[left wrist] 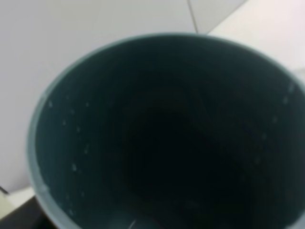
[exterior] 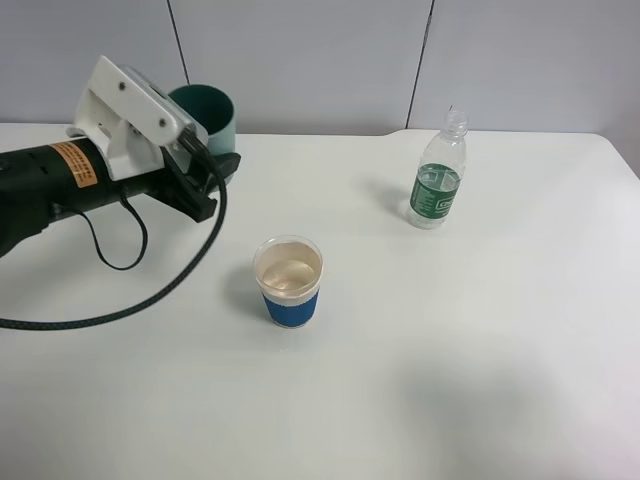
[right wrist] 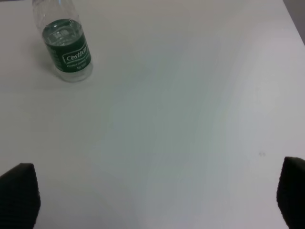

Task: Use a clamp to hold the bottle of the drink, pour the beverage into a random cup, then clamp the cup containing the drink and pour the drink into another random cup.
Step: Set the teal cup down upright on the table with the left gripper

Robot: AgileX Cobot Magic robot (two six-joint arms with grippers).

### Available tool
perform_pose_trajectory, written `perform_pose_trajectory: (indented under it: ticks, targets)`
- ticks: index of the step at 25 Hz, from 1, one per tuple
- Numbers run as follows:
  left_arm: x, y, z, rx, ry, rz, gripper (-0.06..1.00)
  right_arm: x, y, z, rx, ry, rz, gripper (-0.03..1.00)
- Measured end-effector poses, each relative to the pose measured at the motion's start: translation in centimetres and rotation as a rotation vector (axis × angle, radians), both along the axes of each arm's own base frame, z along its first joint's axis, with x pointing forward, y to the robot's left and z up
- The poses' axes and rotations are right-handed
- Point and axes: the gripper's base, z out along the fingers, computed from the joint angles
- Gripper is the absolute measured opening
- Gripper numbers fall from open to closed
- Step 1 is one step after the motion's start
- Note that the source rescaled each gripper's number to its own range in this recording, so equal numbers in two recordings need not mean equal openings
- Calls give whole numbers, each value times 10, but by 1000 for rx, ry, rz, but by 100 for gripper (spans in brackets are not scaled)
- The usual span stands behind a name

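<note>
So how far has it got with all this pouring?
Nearly finished, it seems. The bottle stands uncapped on the table, and the blue-banded cup already holds liquid. The left gripper is shut on the teal cup, whose inside shows only droplets, so both pours look done. Left: setting that cup down and letting go. The right gripper is open, holding nothing.

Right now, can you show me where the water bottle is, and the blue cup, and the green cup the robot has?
Water bottle (exterior: 436, 193): high camera view, on its green label.
Blue cup (exterior: 291, 307): high camera view, on its blue band.
Teal cup (exterior: 212, 112): high camera view, on the dark inside wall by the rim.
</note>
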Motion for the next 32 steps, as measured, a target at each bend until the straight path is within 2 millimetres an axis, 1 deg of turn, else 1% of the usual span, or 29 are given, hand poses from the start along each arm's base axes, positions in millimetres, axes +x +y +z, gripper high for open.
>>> perform_pose_trajectory:
  ticks: [2, 5, 8, 11, 15, 21, 28, 32]
  targets:
    - [4, 13, 1, -73, 40, 11, 2, 0, 0, 0, 0, 0, 0, 100]
    - [10, 33, 1, -130, 56, 10, 2, 0, 0, 0, 0, 0, 0, 100]
    - [15, 49, -5, -150, 57, 19, 2, 0, 0, 0, 0, 0, 0, 100]
    - [19, 58, -14, -159, 82, 47, 2, 0, 0, 0, 0, 0, 0, 100]
    - [23, 58, -32, -155, 111, 29, 2, 0, 0, 0, 0, 0, 0, 100]
    - [25, 53, -57, -195, 90, -31, 2, 0, 0, 0, 0, 0, 0, 100]
    - [25, 52, -90, -147, 127, -52, 2, 0, 0, 0, 0, 0, 0, 100]
    - [24, 52, -102, -133, 158, -54, 2, 0, 0, 0, 0, 0, 0, 100]
